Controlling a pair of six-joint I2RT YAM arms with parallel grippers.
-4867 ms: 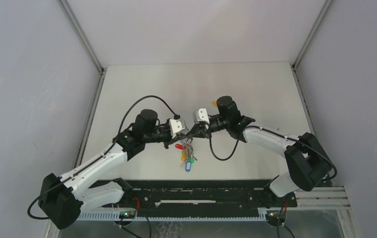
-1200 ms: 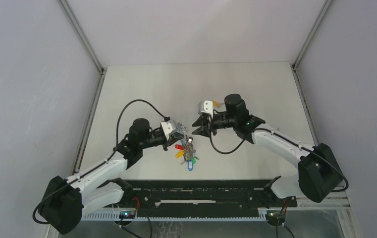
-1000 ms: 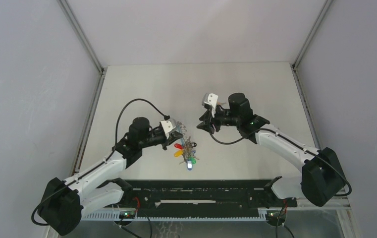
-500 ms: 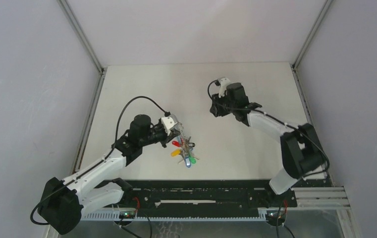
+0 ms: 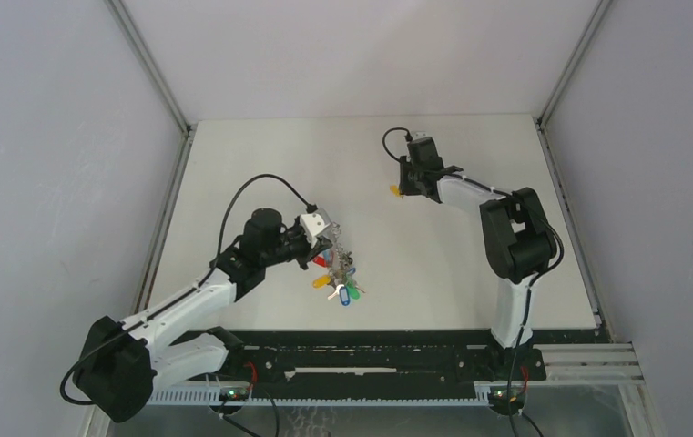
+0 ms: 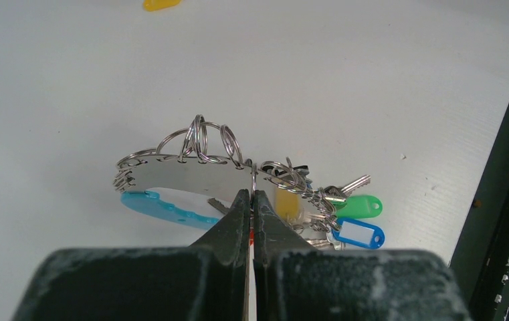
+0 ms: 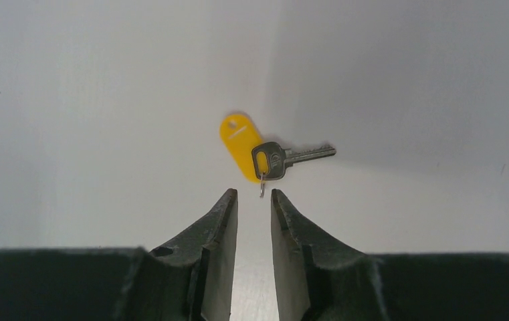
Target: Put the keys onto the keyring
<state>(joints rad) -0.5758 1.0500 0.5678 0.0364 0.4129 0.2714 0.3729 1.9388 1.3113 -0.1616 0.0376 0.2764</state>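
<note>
My left gripper (image 6: 252,194) is shut on a thin wire ring of the keyring (image 6: 183,172), a grey loop with a cyan section (image 6: 158,207) and a fringe of small rings. Keys with green (image 6: 357,206) and blue (image 6: 355,235) tags hang from it. From above, the left gripper (image 5: 331,239) holds the keyring (image 5: 341,276) just over the table. A silver key (image 7: 290,158) with a yellow tag (image 7: 239,142) lies flat on the table. My right gripper (image 7: 254,195) is open and narrow right in front of it, the key's little ring just beyond the fingertips. From above, that tag (image 5: 396,190) shows beside the right gripper (image 5: 405,182).
The white table (image 5: 260,164) is enclosed by grey walls and metal corner posts. A black rail (image 5: 370,350) with the arm bases runs along the near edge, and shows as a dark strip (image 6: 505,200) in the left wrist view. The yellow tag (image 6: 160,4) lies far beyond the keyring.
My right arm has swung away from the keyring to the far side of the table, over the yellow-tagged key, and its jaws have opened, then narrowed. The left arm has shifted the keyring slightly.
</note>
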